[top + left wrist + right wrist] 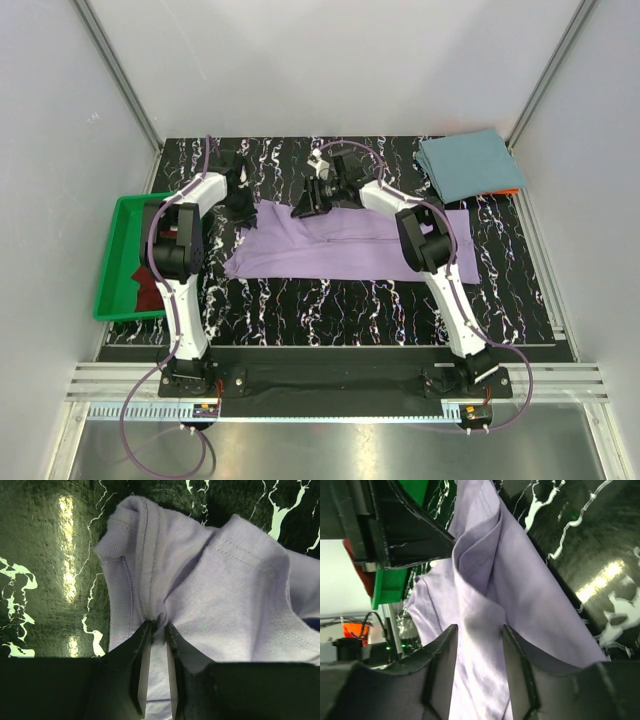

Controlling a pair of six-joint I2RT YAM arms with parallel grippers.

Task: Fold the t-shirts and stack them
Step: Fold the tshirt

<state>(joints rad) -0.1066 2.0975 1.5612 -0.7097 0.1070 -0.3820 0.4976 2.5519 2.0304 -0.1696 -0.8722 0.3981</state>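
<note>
The lavender t-shirt [345, 245] lies spread across the middle of the black marbled table. My left gripper [240, 200] is at its far left corner, shut on a bunched fold of lavender cloth [200, 580], pinched at the fingertips [159, 626]. My right gripper [310, 200] is at the shirt's far edge, open, with its fingers straddling a raised fold of the lavender shirt [490, 565] around the gripper's middle [479, 632]. The teal-blue t-shirt [465, 165] lies folded at the back right. The maroon t-shirt [145, 285] lies crumpled in the tray.
A green plastic tray [120, 225] stands at the table's left edge and also shows in the right wrist view [382, 592]. Something orange [510, 190] peeks from under the teal-blue shirt. White walls with metal rails enclose the table.
</note>
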